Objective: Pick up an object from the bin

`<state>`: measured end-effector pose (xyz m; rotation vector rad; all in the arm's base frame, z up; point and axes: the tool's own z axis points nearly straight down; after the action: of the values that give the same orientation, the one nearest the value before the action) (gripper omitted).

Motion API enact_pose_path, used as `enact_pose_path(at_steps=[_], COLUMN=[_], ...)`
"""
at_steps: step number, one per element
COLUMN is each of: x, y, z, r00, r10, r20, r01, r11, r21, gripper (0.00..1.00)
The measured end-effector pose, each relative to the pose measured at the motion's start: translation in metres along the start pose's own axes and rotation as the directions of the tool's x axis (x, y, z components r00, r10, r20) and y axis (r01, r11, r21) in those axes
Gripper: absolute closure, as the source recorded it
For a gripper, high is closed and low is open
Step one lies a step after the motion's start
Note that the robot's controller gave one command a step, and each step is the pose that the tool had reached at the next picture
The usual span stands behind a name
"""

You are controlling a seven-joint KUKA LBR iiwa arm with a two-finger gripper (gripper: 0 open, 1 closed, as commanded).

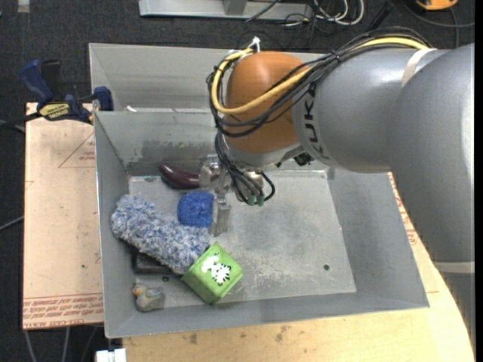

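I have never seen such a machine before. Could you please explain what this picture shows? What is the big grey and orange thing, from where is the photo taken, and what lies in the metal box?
The big grey body with the orange cover is a robot arm, which reaches in from the right. At its end sits the gripper, the part that grasps things. One camera looks down on the grey metal bin from above, a little to one side.

In the bin's left half lie a fuzzy blue ball, a dark purple oblong thing behind it, a blue-and-white knitted piece, a green cube with a black-and-white picture, and a small grey lump in the front corner.

The gripper hangs low, just right of the blue ball. Whether it grips anything, I cannot tell.
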<state>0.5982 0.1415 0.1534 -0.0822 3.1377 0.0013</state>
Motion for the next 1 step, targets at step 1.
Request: enact_pose_path(at_steps=[1], x=[0.0063], y=[0.009], z=[0.0391], r00=[0.995], r10=[-0.1], r20=[0.004], r01=[0.1], r11=[0.995], r21=[-0.002], gripper=[0.0])
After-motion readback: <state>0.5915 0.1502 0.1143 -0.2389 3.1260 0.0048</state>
